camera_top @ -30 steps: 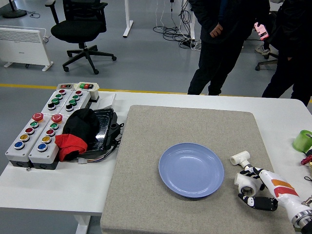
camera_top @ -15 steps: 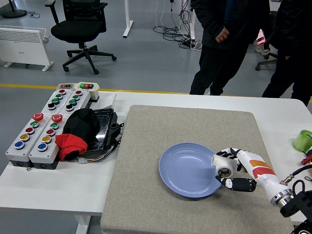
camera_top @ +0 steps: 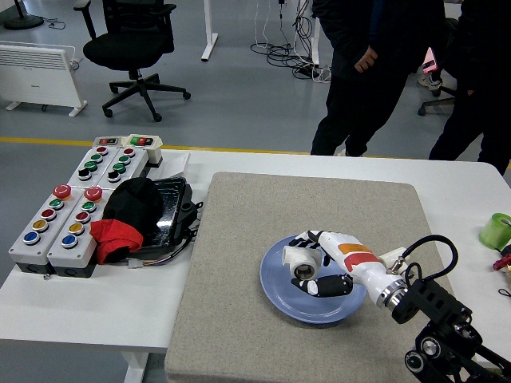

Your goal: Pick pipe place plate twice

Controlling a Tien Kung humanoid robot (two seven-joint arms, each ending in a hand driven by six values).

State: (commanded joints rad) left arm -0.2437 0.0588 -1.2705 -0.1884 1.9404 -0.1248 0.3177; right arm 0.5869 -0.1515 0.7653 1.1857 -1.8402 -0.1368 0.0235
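At the far left of the white table (camera_top: 48,303) sit grey button boxes (camera_top: 68,211) with red, green, yellow and blue buttons. Just beside them lies a black tray (camera_top: 169,209) with a black and red cloth (camera_top: 124,215) piled on it. A big grey mat (camera_top: 239,263) covers the middle of the table. On the mat is a round blue plate (camera_top: 275,275).

The white pipe piece (camera_top: 300,261) is over the plate, on its left half. The robot's right hand (camera_top: 319,267) reaches in from the right and its fingers are curled around the pipe piece. Black fingertips (camera_top: 329,286) show under it. I cannot tell if the pipe piece touches the plate.

At the right edge of the table is a green cup (camera_top: 497,230). Two people in dark clothes stand on the far side, well apart from the table things. One hand (camera_top: 366,57) hangs near a hip.
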